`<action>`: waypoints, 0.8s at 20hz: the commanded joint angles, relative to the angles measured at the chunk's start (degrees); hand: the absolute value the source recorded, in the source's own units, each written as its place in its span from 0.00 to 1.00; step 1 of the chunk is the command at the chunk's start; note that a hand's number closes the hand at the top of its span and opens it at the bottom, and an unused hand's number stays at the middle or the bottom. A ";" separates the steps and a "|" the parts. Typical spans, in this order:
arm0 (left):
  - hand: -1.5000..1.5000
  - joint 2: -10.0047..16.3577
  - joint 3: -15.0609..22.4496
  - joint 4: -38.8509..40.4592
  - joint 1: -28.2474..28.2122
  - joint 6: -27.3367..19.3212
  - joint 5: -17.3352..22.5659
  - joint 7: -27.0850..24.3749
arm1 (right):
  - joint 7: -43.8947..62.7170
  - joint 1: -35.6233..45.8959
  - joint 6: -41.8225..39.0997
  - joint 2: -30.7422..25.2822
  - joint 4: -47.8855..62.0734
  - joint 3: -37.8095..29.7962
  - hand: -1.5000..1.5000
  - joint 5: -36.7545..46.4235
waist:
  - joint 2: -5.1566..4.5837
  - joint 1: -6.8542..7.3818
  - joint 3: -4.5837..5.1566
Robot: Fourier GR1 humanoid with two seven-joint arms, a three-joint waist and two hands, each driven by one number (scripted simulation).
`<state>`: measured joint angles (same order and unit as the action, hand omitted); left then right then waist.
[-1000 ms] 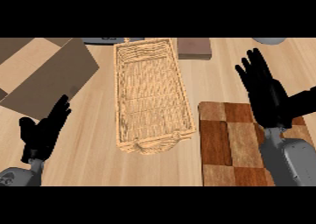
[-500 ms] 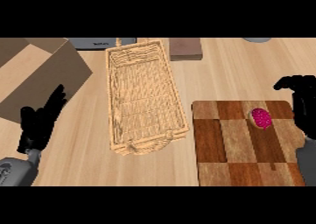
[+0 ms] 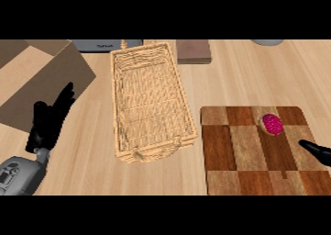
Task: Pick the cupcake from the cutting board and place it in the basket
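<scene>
your right hand (image 3: 321, 152) is mostly past the picture's right edge, but what shows looks spread and empty: one black digit reaches in low over the checkered wooden cutting board (image 3: 235, 156) and a fingertip peeks in higher up the edge, with nothing pinched between them. the small pink-frosted cupcake (image 3: 271, 124) sits upright on the board just left of that hand and a little farther out from you, between the two visible parts but touching neither. expect it to be light and easy to lift, yet soft – the frosted top would likely smear or dent under a squeeze, and the whole thing could tip if it is nudged from one side only. i would take it low, around the sides of its base, thumb on the near side and fingers on the far side, closing evenly and leaving the pink top alone; how tall the base is cannot be made out from above. the long woven wicker basket (image 3: 154, 151) lies well to the left of your right hand, just beyond the board's left edge, so the carry looks like a short sweep leftward – keep the cupcake level and clear of the rim, then set it down rather than letting it fall. your left hand (image 3: 49, 121) rests to the left of the basket, fingers straight and pointing up, holding nothing.
</scene>
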<state>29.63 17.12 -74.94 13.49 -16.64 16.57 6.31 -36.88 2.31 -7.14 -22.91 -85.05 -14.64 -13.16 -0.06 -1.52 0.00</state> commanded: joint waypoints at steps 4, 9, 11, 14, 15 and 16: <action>0.50 0.62 -0.26 -1.54 -0.47 0.72 0.11 1.15 | 7.57 -7.94 -2.52 -20.38 0.42 -3.23 0.00 13.46 | 0.20 0.47 0.19; 0.50 1.33 -0.72 -1.39 -0.05 1.53 -0.76 1.29 | 6.55 -13.36 -15.40 -29.26 0.04 -1.77 0.00 14.24 | 0.17 0.82 0.07; 0.50 -0.56 -1.00 0.69 -0.73 1.19 -1.11 -0.03 | 7.10 -15.91 -18.74 -30.32 -4.05 -2.55 0.00 12.93 | 0.21 0.40 0.10; 0.50 -0.02 -2.43 -1.63 2.51 2.30 -1.32 4.32 | 7.86 -14.39 -20.61 -29.29 -2.28 -1.45 0.00 14.81 | 0.12 1.20 0.01; 0.50 -2.12 -1.18 -1.99 -0.55 1.24 -3.42 3.01 | 10.84 -15.84 -21.15 -28.15 -7.58 -3.34 0.00 13.66 | 0.19 1.06 0.03; 0.50 -2.45 -1.41 -4.06 -0.29 1.22 -3.85 4.92 | 7.56 -15.84 -23.46 -28.51 -2.74 -5.42 0.00 13.53 | 0.17 1.18 0.00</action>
<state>28.38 16.07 -76.50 13.77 -15.54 14.37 9.03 -28.90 -12.01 -25.90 -50.84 -88.21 -17.52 0.39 0.09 -0.63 0.05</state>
